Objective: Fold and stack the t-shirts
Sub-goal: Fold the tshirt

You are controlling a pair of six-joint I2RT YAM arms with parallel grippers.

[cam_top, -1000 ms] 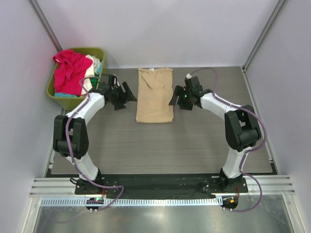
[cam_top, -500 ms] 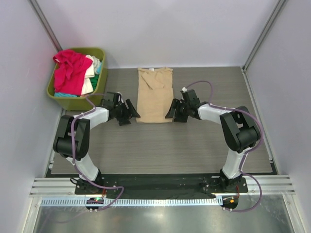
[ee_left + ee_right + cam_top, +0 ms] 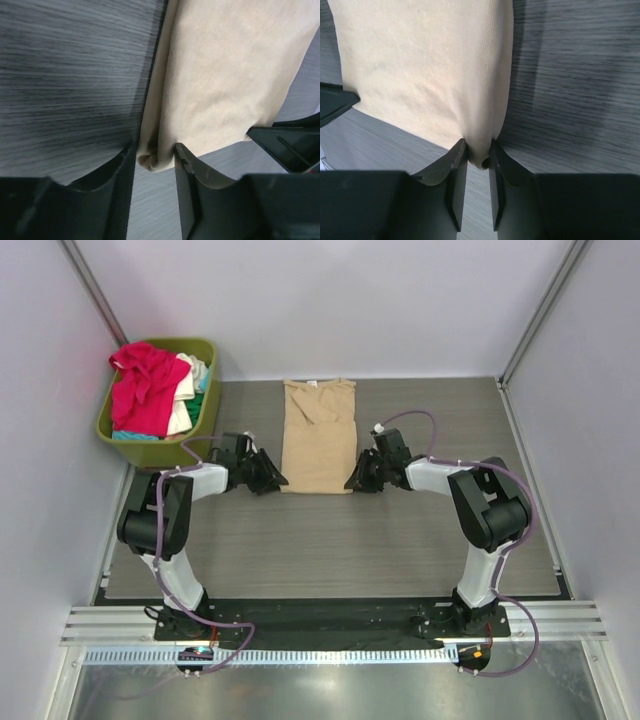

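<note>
A tan t-shirt lies folded into a long strip on the grey table, neck label at the far end. My left gripper sits at its near left corner. In the left wrist view the gripper is closing on that bunched corner of the tan t-shirt. My right gripper is at the near right corner. The right wrist view shows this gripper pinching the edge of the tan t-shirt between both fingers. More t-shirts fill the basket: a pink-red one on top, a cream-white one beside it.
An olive-green basket stands at the far left corner, against the left wall. White walls and metal posts close in the table on three sides. Bare wood-grain table stretches between the shirt and the arm bases.
Both grippers have come down and inward from beside the shirt's middle to its near corners, and their jaws are closing on the cloth.
</note>
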